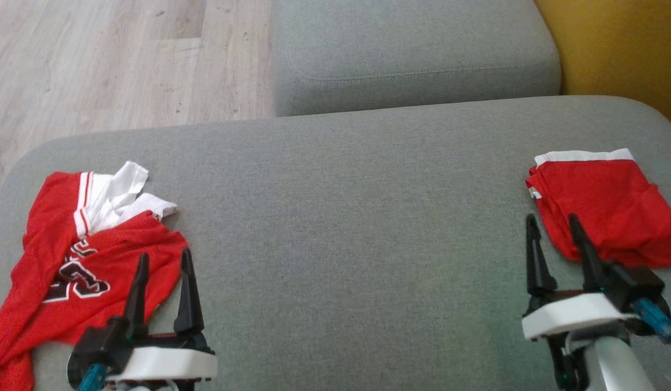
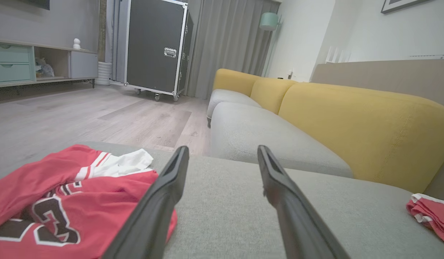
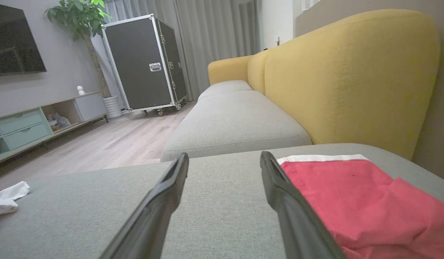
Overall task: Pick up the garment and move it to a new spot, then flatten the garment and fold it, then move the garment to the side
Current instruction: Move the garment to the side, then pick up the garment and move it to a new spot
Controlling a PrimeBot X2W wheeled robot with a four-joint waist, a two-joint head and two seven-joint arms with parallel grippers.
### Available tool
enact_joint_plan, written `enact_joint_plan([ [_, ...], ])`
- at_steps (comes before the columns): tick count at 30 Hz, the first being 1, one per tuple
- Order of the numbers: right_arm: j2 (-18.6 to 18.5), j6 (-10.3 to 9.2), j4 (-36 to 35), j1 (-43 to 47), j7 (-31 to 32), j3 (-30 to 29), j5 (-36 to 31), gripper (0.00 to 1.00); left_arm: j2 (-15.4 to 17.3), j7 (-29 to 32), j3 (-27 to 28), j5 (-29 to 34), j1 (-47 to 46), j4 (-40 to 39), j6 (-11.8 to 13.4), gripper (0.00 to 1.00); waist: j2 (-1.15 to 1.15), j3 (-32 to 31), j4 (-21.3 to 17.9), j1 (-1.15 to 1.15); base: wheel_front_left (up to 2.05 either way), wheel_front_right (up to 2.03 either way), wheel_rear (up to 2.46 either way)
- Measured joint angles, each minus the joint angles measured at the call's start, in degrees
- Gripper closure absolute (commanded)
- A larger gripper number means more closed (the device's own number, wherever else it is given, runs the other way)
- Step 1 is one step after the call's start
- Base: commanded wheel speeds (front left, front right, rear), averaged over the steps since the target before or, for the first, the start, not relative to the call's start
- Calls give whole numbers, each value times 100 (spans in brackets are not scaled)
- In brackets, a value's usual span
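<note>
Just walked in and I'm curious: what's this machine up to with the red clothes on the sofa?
A two-armed robot faces the grey sofa cushion, both hands open and empty. A crumpled red jersey lies by its left hand; a smaller, folded-looking red garment lies by its right hand. Nothing is being lifted at this moment.

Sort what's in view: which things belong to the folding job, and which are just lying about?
Job: jersey, crumpled; left gripper and right gripper, both open; cushion.
Lying about: folded garment, seemingly done already; case; plant; lamp.
</note>
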Motion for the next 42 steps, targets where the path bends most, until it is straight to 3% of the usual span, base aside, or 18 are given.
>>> enact_joint_plan([
  [5,2,0,-301,279,0,-56,26,0,2,0,3,-7,48,46,16,0,0,-5,37,0,0,0,0],
  [23,4,0,-304,371,0,170,89,0,2,0,-11,-8,73,55,59,0,0,-50,103,0,0,0,0],
  [42,10,0,-321,647,0,975,385,0,12,0,366,300,315,137,32,0,0,-384,1348,0,0,0,0],
])
